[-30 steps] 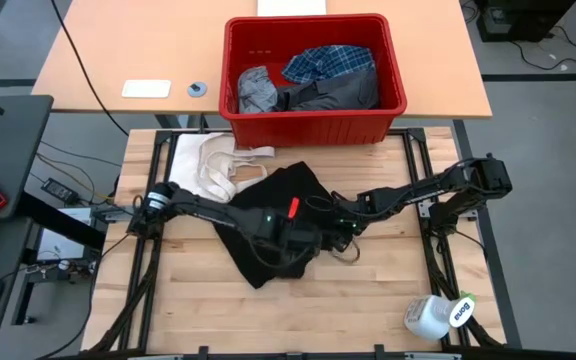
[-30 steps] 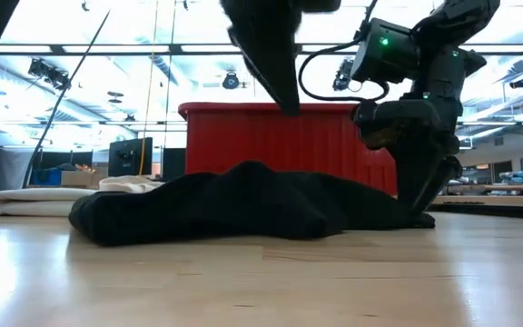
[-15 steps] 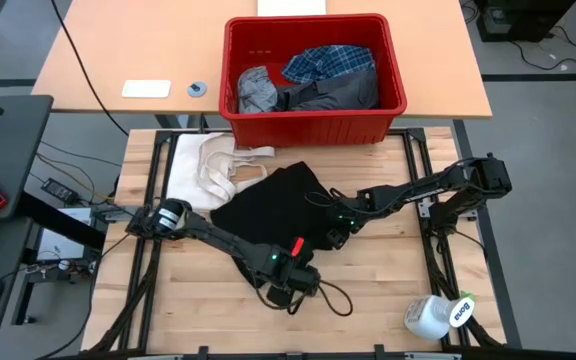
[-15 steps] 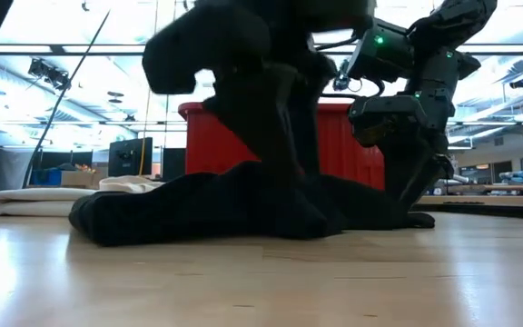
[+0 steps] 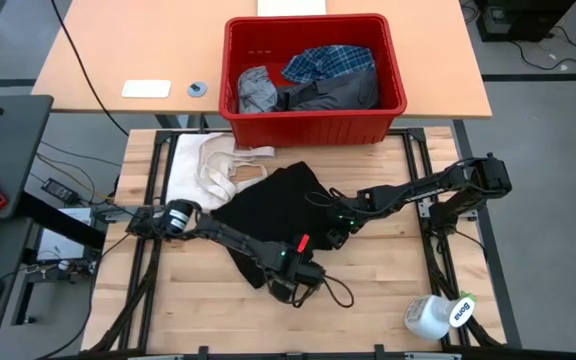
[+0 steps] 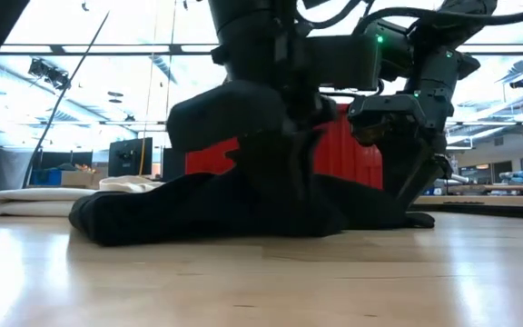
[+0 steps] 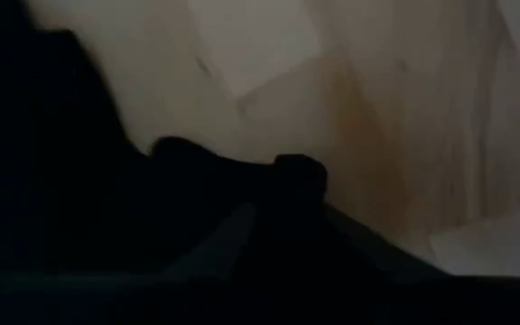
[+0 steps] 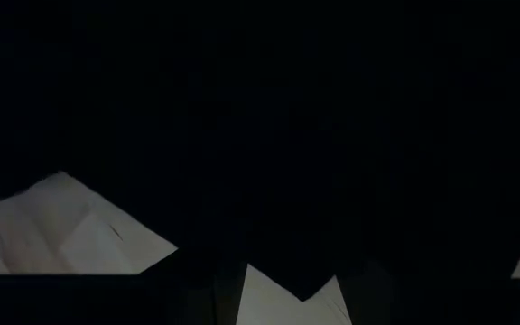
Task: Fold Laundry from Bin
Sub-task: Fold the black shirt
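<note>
We see the black garment [image 5: 268,205] spread on the desk [image 5: 198,310] before the red bin [image 5: 313,120]. Left claw [image 5: 286,288] at its near edge, right claw [image 5: 336,237] on its right edge; whether either grips, we cannot tell.

A black garment [image 6: 243,213] lies heaped on the wooden table [image 6: 261,282], with the red bin [image 6: 343,150] behind it. Dark arm housings press down from twelve o'clock, seemingly touching the cloth; a cream cloth [image 6: 34,200] lies at nine o'clock

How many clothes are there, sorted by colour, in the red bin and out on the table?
Black garment: 1, on the table
Light grey garment: 1, in the bin
Dark grey garment: 1, in the bin
Blue plaid shirt: 1, in the bin
Cream cloth: 1, on the table
Total: 5
</note>
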Controlling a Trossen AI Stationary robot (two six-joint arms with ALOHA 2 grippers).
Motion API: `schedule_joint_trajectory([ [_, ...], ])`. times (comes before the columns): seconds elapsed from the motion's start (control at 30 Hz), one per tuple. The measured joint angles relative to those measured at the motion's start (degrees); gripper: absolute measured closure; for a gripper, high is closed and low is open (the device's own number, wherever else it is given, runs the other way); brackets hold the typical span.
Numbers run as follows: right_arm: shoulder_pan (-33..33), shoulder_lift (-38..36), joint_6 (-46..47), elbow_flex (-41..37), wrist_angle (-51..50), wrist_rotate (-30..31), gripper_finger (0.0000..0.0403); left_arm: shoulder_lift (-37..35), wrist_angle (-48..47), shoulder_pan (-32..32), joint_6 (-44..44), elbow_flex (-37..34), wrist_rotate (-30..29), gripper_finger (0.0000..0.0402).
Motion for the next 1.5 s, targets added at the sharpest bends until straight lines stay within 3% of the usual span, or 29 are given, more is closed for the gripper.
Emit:
schedule_joint_trajectory([
  [0.1, 0.0, 0.0, 0.0, 0.0, 0.14, 0.15, 0.0243, -0.45, -1.23, 0.36, -2.92, -0.04, 0.79, 0.0376],
  [0.13, 0.0, 0.0, 0.0, 0.0, 0.16, 0.17, 0.0243, -0.54, -1.17, 0.52, -4.18, -0.03, 1.71, 0.0385],
  [0.4, 0.0, 0.0, 0.0, 0.0, 0.21, 0.17, 0.0243, -6.43, -1.27, 0.65, -16.58, 1.45, 7.28, 0.0388],
  [0.53, 0.0, 0.0, 0.0, 0.0, 0.16, 0.16, 0.0243, -11.31, -2.32, 0.97, -26.38, 1.49, 6.14, 0.0389],
  [0.67, 0.0, 0.0, 0.0, 0.0, 0.16, 0.13, 0.0243, -14.15, -4.28, 1.08, -32.73, 0.82, 0.95, 0.0388],
  [0.97, 0.46, 0.0, -1.72, 0.0, -0.24, -0.19, 0.0243, -15.23, 9.2, 0.87, -41.61, -8.46, 4.18, 0.0387],
  [1.13, 0.63, 0.0, -5.39, 0.0, -0.6, -5.03, 0.024, -15.67, 13.62, 1.94, -49.33, -14.49, 4.21, 0.0387],
  [1.3, 0.59, 0.0, -10.18, 0.0, -0.53, -9.58, 0.0214, -15.69, 14.57, 2.97, -55.82, -18.65, 4.17, 0.0387],
  [1.5, 0.21, 0.0, -13.6, 0.0, -1.98, -13.08, 0.0145, -15.69, 16.79, 3.29, -57.51, -19.75, 3.77, 0.0386],
])
